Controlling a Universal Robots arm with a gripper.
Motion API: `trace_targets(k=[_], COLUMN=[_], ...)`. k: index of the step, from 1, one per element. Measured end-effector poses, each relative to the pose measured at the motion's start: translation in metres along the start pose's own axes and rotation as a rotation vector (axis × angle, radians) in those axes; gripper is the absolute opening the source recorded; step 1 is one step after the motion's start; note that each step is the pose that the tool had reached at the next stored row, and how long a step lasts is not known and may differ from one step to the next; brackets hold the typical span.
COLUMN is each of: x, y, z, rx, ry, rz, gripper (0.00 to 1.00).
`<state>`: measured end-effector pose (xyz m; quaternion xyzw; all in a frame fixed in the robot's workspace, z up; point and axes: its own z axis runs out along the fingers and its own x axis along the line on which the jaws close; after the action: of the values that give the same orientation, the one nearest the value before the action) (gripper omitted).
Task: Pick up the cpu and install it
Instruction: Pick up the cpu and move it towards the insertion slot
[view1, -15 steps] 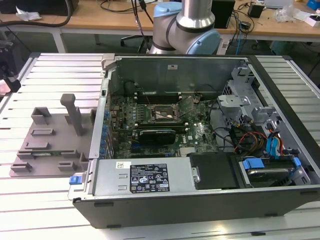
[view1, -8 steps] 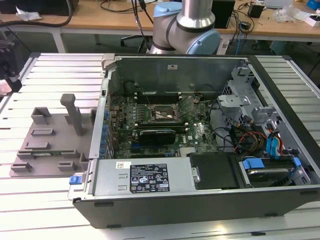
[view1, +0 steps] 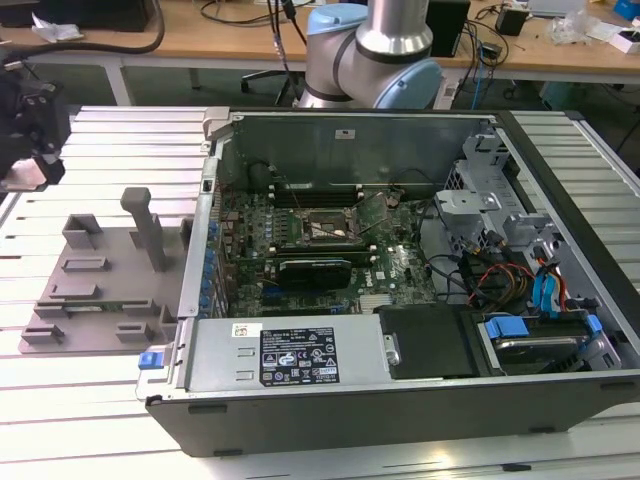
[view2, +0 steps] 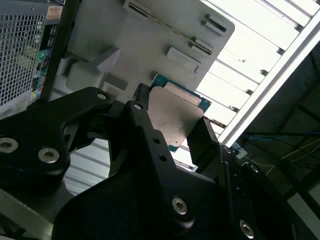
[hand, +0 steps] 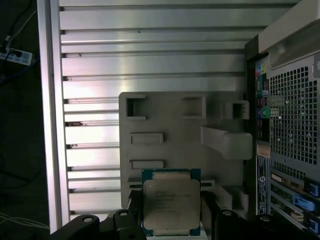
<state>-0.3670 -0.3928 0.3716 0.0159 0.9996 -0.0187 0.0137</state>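
The cpu (hand: 171, 202), a flat square chip with a silvery top plate and a thin green-edged rim, sits clamped between my two black fingers (hand: 134, 202). My gripper (hand: 171, 212) is shut on it, held above the grey plastic tray (hand: 170, 125). In the second wrist view the cpu (view2: 176, 116) is held edge to edge by the gripper (view2: 175, 127). In the exterior view the gripper (view1: 32, 125) hangs at the far left, over the slatted table beyond the tray (view1: 95, 290). The black socket frame (view1: 325, 228) lies on the motherboard inside the open computer case (view1: 330, 355).
The case lies on its side at the exterior view's middle and right, with cables, a drive cage (view1: 480, 205) and blue latches (view1: 545, 290) inside. An upright post (view1: 148, 228) rises from the tray. The arm's base (view1: 375, 55) stands behind the case. Slatted aluminium table (view1: 110, 150) all around.
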Motion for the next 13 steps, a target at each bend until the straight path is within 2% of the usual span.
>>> trace_targets(k=[6,8,13], x=[-0.0176,-0.0284,-0.0455], y=[0.0006,0.0009,0.0015], z=[0.0005,0.0008,0.0013], rx=[0.0,-0.0001,-0.0001], ry=[0.0,-0.0001,-0.0001], rz=[0.0,0.0,0.0], gripper=[0.55,0.55,0.55])
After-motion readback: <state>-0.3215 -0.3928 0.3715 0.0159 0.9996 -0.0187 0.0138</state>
